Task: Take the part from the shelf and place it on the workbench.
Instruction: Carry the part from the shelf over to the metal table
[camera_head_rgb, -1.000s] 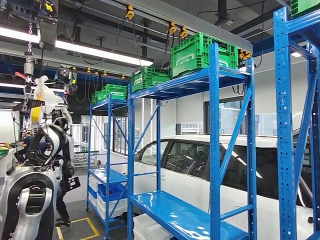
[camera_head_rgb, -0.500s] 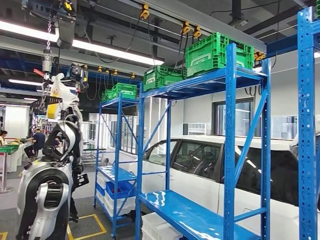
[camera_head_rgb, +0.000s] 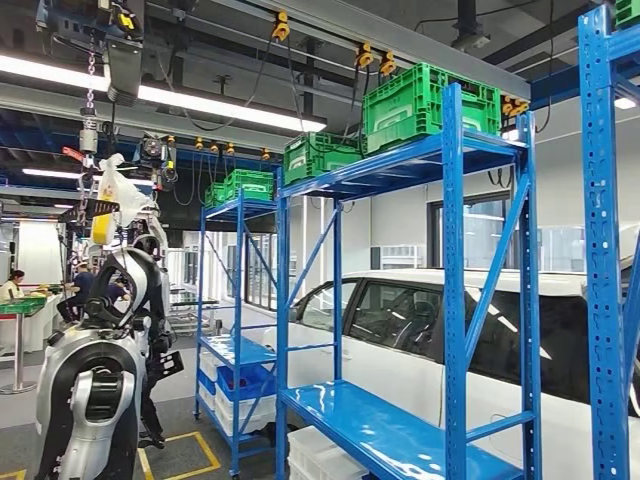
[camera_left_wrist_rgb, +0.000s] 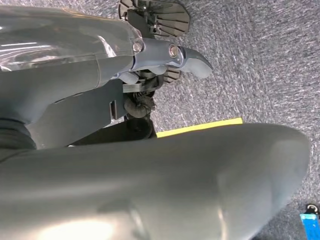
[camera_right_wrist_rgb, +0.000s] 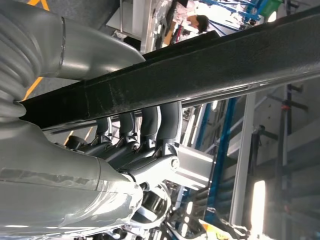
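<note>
In the right wrist view my right hand (camera_right_wrist_rgb: 143, 137) grips a long flat black part (camera_right_wrist_rgb: 196, 75), with its dark fingers (camera_right_wrist_rgb: 151, 122) curled over one edge and the thumb on the other side. The part runs across the whole picture. In the left wrist view my left hand (camera_left_wrist_rgb: 162, 55) hangs over grey carpet with the thumb (camera_left_wrist_rgb: 190, 57) sticking out and nothing in it. In the head view the blue shelf rack (camera_head_rgb: 453, 300) stands straight ahead, and its lower board (camera_head_rgb: 362, 425) is bare.
Green crates (camera_head_rgb: 430, 100) sit on top of the racks. A white car (camera_head_rgb: 392, 320) stands behind them. Another humanoid robot (camera_head_rgb: 106, 370) stands at the left on a yellow-marked floor, and white bins (camera_head_rgb: 241, 405) fill the far rack's lower level. A person (camera_head_rgb: 11, 285) sits at the far left.
The whole head picture has shifted to the right and then slightly back, so the camera has turned. The racks, car and other robot keep their places relative to each other.
</note>
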